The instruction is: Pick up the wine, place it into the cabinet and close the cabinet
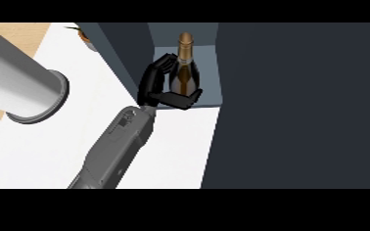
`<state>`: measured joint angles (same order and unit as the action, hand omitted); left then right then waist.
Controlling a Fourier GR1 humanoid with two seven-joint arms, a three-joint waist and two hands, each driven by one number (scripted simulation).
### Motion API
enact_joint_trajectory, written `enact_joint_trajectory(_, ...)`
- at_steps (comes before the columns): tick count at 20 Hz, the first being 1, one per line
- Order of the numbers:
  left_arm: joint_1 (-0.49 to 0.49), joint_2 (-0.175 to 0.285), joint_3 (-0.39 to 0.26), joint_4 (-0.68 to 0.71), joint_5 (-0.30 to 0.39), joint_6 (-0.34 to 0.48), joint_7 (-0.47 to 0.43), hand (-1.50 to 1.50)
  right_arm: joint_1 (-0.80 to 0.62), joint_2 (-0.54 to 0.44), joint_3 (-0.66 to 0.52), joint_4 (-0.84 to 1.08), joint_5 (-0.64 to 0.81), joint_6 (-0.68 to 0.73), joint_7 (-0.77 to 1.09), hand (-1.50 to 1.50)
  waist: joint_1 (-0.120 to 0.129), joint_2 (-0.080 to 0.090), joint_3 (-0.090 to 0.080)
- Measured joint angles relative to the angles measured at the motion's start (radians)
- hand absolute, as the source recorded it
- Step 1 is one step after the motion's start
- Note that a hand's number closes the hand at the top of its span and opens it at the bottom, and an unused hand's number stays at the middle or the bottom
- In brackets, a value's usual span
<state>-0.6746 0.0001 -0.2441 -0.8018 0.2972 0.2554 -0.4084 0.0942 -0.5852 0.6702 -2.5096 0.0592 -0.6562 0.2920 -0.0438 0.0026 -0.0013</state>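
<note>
Inside the open cabinet (207,66), the left robot hand (154,84) is clamped round 1 wine bottle (186,71).

Single view, taken from head height and facing steeply down onto the white counter (184,147). Set close in: a forearm (115,147) enters from the near edge, with the left robot hand (155,83) and bottle (186,61) just above mid-frame. Right half filled by the dark cabinet (289,103), its open compartment toward the far middle. Thick grey cylinder (29,85) looming large at left, nearest the lens.
</note>
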Motion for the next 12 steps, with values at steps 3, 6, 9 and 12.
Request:
enact_joint_trajectory(3, -0.067, 0.0, -0.01, 0.076, 0.051, 0.029, -0.011, 1.5, 0.022, 0.004, 0.022, 0.002, -0.004, 0.006, -0.04, -1.5, -0.014, 0.002, 0.0)
enact_joint_trajectory(6, -0.122, 0.0, -0.019, 0.154, 0.076, 0.05, -0.029, 1.5, 0.029, 0.002, 0.023, 0.002, -0.008, 0.014, -0.065, -1.5, -0.022, 0.004, 0.0)
enact_joint_trajectory(9, -0.177, 0.0, -0.028, 0.237, 0.07, 0.073, -0.03, 1.5, 0.045, -0.002, 0.028, 0.001, -0.011, 0.011, -0.081, -1.5, -0.028, 0.006, 0.0)
enact_joint_trajectory(12, -0.216, 0.0, -0.045, 0.307, 0.079, 0.096, -0.018, 1.5, 0.057, -0.006, 0.029, 0.002, -0.015, 0.017, -0.106, -1.5, -0.034, 0.007, 0.001)
